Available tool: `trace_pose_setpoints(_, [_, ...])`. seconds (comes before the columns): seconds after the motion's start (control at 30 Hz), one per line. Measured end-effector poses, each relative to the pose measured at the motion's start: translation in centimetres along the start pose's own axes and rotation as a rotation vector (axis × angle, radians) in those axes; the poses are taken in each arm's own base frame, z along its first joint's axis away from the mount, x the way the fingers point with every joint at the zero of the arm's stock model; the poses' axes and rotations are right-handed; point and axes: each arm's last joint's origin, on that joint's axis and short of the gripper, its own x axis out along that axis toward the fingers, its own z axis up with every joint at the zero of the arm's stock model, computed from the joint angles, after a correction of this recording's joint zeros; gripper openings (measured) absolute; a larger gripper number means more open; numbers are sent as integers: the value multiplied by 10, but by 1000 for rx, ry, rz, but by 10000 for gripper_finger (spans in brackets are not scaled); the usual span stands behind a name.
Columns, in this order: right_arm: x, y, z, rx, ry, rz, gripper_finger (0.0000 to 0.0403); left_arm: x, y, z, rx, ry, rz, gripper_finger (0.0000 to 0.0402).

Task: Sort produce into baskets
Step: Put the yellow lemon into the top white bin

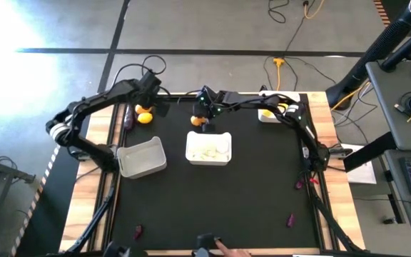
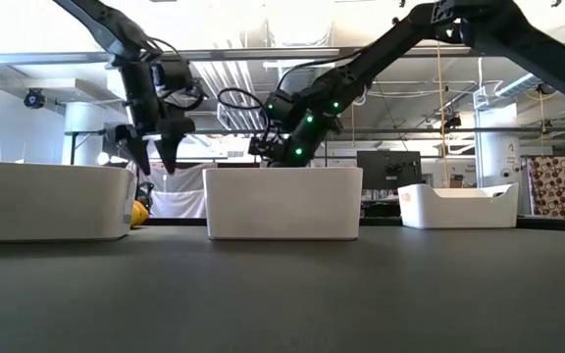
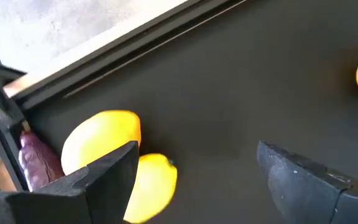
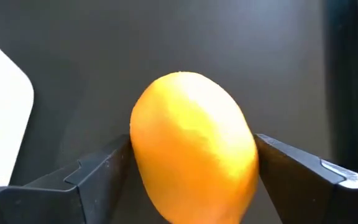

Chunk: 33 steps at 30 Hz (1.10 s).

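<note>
High view: three white baskets sit on the black mat, one at centre [image 1: 208,148] with pale produce inside, one at left [image 1: 142,158], one at upper right [image 1: 271,112]. The right gripper [image 1: 201,118] hangs just above the centre basket's top edge, holding an orange citrus [image 1: 199,121]. The left gripper [image 1: 147,100] is at upper left, above two lemons [image 1: 145,117] and an eggplant [image 1: 128,118]. Small purple pieces [image 1: 290,220] lie near the bottom.

Low view: both arms hang behind the baskets; the left gripper [image 2: 153,149] points down with fingers apart, holding nothing.

Left wrist view: the fingers [image 3: 114,168] are spread wide and empty, the lemons [image 3: 101,140] at lower left behind one finger, the eggplant [image 3: 37,158] touching them.

Right wrist view: the citrus [image 4: 194,146] fills the centre, both fingers [image 4: 101,168] against its sides, so it looks gripped.

Judgement: citrus is light, firm, smooth and rolls easily; a grip across the widest middle suits it. No readable writing or labels show.
</note>
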Motion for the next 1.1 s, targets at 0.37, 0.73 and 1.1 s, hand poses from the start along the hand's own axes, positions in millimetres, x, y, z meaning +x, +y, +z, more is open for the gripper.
trace_pose_setpoints(0.37, [9,1,-6,137,42,-28,270,13,7,12,35,38,-4,309])
trace_pose_setpoints(0.73, [-65,-5,14,293,80,-154,233,16,42,9,-57,125,7,298])
trace_pose_setpoints(1.1, [-241,4,23,481,104,-589,232,50,68,9,-95,243,88,280])
